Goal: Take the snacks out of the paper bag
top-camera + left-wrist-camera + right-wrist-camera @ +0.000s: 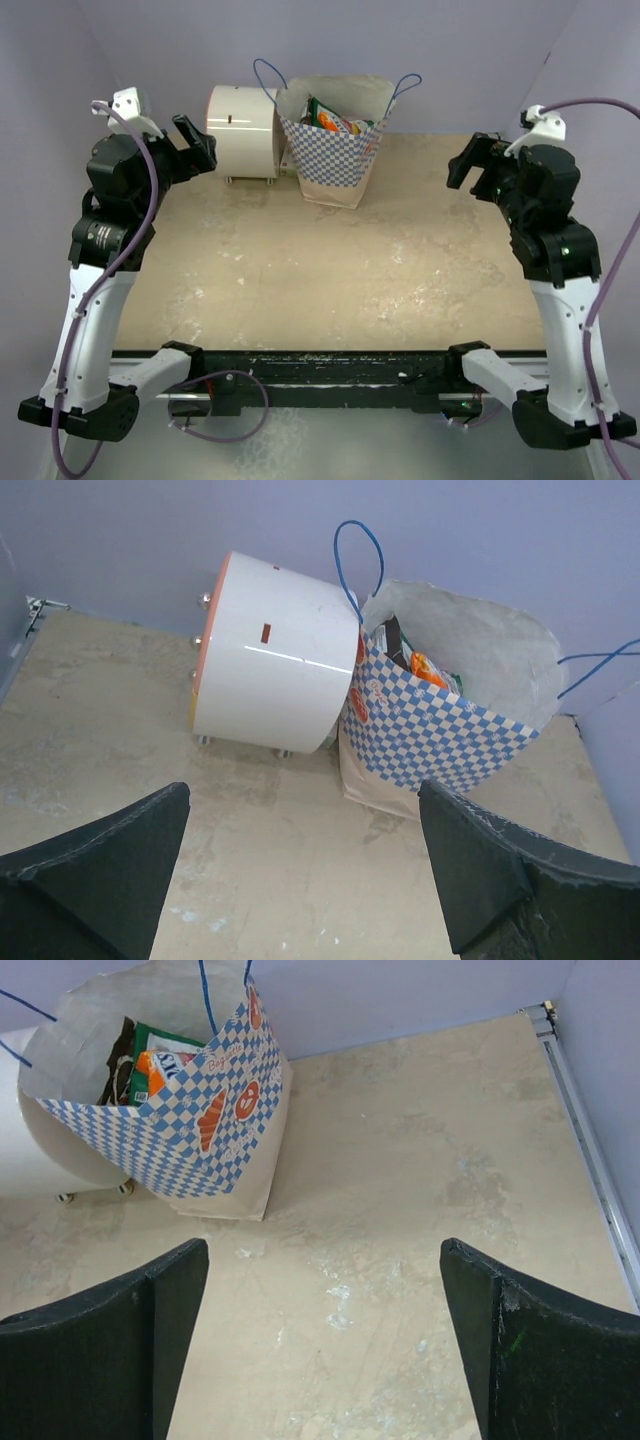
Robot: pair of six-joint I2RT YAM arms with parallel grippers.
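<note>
Snacks (330, 118) sit inside the paper bag (335, 150), which stands at the far edge of the worktop (330, 270), near its middle, with its mouth open upward. Just left of the bag a cream cylinder (242, 132) lies on its side. The left tool (197, 143) hovers at the far left and the right tool (465, 162) at the far right. Both are well apart from the bag.

From the left wrist, this tool's fingers (100, 880) are spread wide and hold nothing, with bare worktop between them. Beyond them the cylinder (270, 660) rests against the bag's (440, 730) checkered side. Dark, green and orange packet tops (425, 668) show just above the rim.

From the right wrist, the fingers (110, 1350) are likewise spread wide and empty over bare worktop. The bag (200, 1130) stands at the upper left, with brown, green and orange packets (160, 1055) upright inside against the cream lining. The cylinder shows partly behind the bag.
</note>
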